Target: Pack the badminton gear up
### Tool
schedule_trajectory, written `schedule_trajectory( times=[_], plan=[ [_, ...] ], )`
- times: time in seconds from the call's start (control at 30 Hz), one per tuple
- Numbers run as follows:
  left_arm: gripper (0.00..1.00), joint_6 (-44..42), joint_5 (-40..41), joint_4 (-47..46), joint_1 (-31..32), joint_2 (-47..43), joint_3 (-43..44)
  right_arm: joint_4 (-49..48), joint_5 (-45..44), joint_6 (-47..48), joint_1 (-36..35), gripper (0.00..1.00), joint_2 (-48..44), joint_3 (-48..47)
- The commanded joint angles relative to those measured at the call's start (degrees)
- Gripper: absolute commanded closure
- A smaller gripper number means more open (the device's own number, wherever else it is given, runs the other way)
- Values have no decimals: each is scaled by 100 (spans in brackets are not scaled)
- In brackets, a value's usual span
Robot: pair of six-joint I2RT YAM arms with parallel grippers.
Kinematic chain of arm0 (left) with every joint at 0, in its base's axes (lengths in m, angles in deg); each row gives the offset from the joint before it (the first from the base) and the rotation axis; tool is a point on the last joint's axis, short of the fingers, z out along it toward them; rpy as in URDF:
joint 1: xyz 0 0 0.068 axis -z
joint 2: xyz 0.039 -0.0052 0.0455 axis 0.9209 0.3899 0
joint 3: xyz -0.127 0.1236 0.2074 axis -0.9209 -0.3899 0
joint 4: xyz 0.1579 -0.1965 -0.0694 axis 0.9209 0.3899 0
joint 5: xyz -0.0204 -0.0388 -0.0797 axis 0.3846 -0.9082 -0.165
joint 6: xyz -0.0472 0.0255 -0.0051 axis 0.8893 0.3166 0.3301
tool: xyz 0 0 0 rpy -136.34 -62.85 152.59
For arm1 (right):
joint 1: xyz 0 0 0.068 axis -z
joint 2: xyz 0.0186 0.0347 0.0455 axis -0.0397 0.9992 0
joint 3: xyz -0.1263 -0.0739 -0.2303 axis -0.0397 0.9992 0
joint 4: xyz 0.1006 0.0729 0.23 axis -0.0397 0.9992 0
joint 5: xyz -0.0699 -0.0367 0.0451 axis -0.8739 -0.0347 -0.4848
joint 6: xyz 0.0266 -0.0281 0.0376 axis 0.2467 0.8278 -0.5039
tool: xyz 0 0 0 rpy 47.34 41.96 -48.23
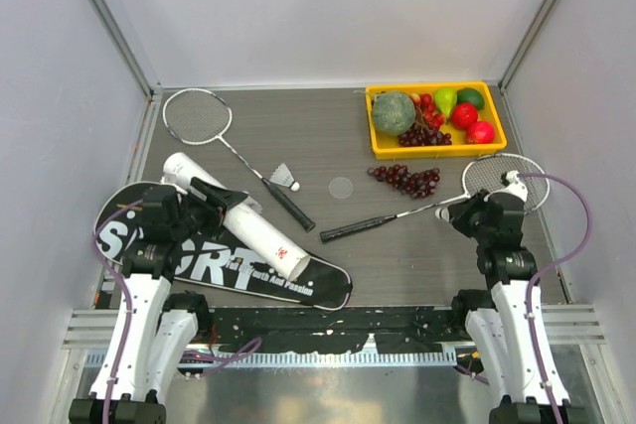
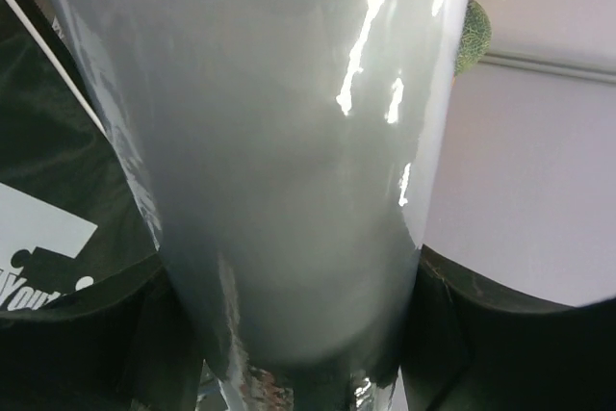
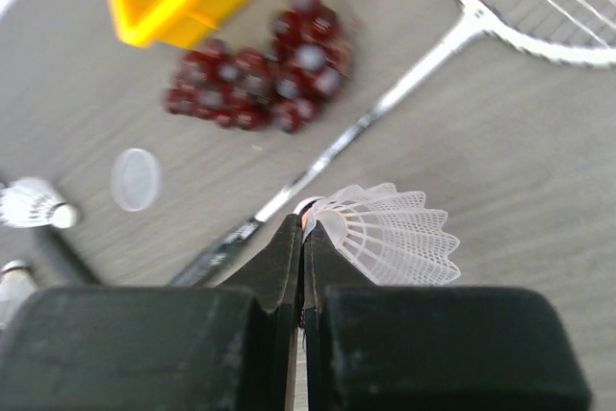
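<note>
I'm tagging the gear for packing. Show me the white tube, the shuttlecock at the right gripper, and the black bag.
white tube [image 1: 266, 233], top view, on its bare side near the lower end.
shuttlecock [image 3: 385, 233], right wrist view, on the feather skirt.
black bag [image 1: 316, 284], top view, on its narrow handle end.

The black bag [image 1: 298, 285] lettered "SPORT" lies flat at lower left. The long white tube [image 1: 260, 233] slants across it, clasped by the left gripper [image 2: 298, 315]. One silver-headed racket [image 1: 243, 158] runs diagonally from upper left to centre, with a feather shuttlecock [image 1: 285, 178] beside its handle. The other racket [image 1: 397, 217] slants toward the right edge. Near its shaft, the right gripper [image 3: 301, 228] pinches the second shuttlecock [image 3: 390, 235] by its narrow end.
</note>
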Motion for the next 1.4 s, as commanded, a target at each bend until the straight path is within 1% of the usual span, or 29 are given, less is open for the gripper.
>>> schedule_trajectory(
  times=[0.0,0.07,0.13,0.17,0.2,0.23,0.27,0.3,0.33,0.37,0.4,0.43,0.47,0.53,0.7,0.8,0.83,0.97,1.03,1.13,1.27,1.37],
  plan=[
    [66,732,-356,-31,-24,38,178,-996,908,357,-34,95,-464,-358],
    [67,1118,-541,-31,-24,90,126,-1349,1137,471,-165,94,-561,-376],
    [68,1487,-691,-48,-24,152,73,-1753,1322,559,-463,95,-596,-419],
    [68,1689,-796,-66,-24,161,29,-1842,1253,577,-778,95,-597,-489],
    [69,1883,-892,-118,-24,187,-23,-2156,1200,577,-1198,95,-649,-499],
    [70,2041,-963,-197,-24,205,-59,-2334,991,629,-1429,95,-693,-481],
    [70,2200,-1025,-258,-24,214,-85,-2666,858,665,-1988,95,-763,-472],
    [71,2323,-1043,-311,-24,231,-85,-2739,491,830,-2263,95,-781,-490],
    [71,2403,-1017,-321,-24,223,-85,-2948,331,928,-2858,95,-798,-577],
    [71,2447,-964,-312,-24,214,-51,-2977,-1,1198,-3107,95,-790,-639],
    [71,2473,-903,-268,-24,214,-7,-3003,-161,1297,-3641,95,-781,-752],
    [71,2509,-815,-207,-24,214,37,-3029,-476,1498,-3855,95,-781,-797],
    [71,2518,-727,-180,-24,196,64,-3091,-671,1613,-4275,95,-781,-858],
    [71,2596,-560,-84,-24,196,134,-3283,-865,1859,-4882,95,-807,-894],
    [71,2956,-130,75,-24,56,126,-3986,-1094,2220,-5990,95,-711,-868],
    [71,3097,160,127,-24,-50,160,-4137,-1313,2448,-6440,94,-351,-1025],
    [71,3124,301,136,-24,-59,169,-4163,-1366,2501,-6693,95,-185,-1070],
    [71,3098,407,154,-24,38,283,-4470,-1972,2879,-7406,95,158,-1211],
    [71,3106,373,119,-24,73,257,-4558,-2105,2976,-7609,95,386,-1280],
    [71,3168,355,66,-24,82,222,-4743,-2079,2906,-7715,95,668,-1316],
    [71,3186,320,66,-24,64,231,-5366,-2324,2932,-8066,95,1151,-1228],
    [71,3186,267,84,-24,47,266,-5613,-2474,2950,-8163,95,1529,-1272]
  ],
)
